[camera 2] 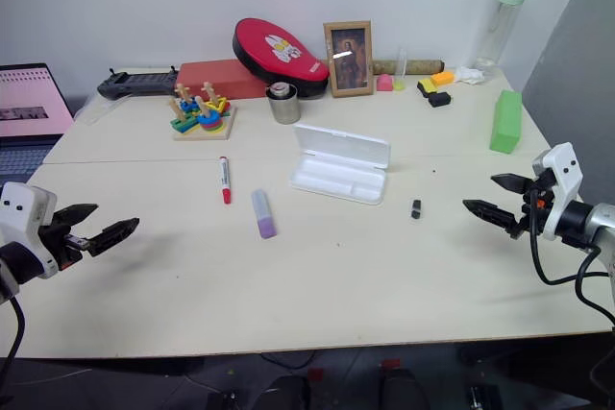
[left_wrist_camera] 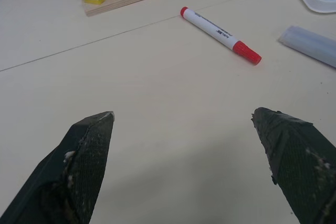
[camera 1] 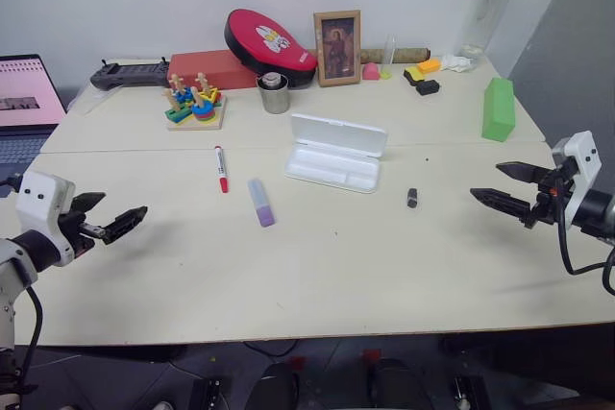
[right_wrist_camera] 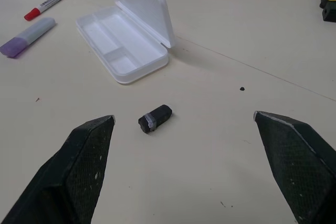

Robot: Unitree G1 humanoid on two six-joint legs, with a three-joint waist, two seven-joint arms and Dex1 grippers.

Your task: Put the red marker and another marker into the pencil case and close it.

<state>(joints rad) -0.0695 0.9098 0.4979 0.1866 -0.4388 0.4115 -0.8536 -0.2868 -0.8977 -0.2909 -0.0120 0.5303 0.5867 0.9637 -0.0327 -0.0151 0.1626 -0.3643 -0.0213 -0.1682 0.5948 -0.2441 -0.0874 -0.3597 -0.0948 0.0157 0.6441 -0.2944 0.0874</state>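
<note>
Pale wood surface [camera 1: 336,266] against a white wall; the open pencil case [camera 1: 334,153] sits centre, the red marker [camera 1: 221,168] and lavender marker [camera 1: 260,202] at its nine o'clock. Left wrist view: the left tool [left_wrist_camera: 184,124] gapes wide, empty, above bare surface. Right wrist view: the right tool [right_wrist_camera: 184,124] likewise, a small black cap [right_wrist_camera: 155,118] between its fingers' line.

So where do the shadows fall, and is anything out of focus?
Left eye view: a soft shadow lies on the table beside the left end effector, another under the case lid. Right wrist view: the small black piece is sharp; the near fingers look softer. Left wrist view: the red marker is crisp.
</note>
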